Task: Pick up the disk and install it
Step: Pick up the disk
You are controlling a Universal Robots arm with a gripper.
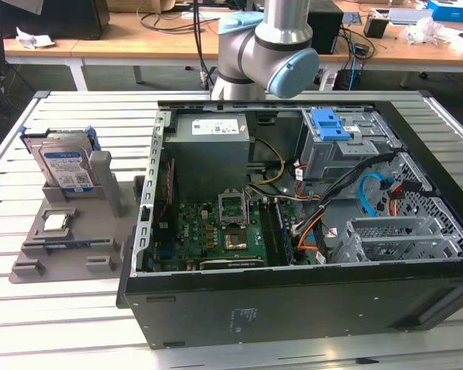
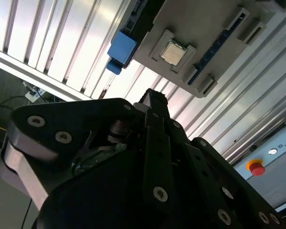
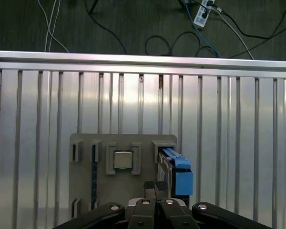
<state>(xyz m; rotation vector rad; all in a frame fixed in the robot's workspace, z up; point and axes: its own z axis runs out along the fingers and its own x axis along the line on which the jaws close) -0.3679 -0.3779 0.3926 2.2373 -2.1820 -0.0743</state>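
Clenched empty, the pincer hangs near the silver disk, blue-railed, white-and-blue labelled, upright in a holder.

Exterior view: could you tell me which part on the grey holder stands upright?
The hard drive with blue rails, standing on edge in its slot; the square processor chip lies flat in its recess.

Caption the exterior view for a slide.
Disk stands in its grey holder beside the open computer case, robot arm behind.
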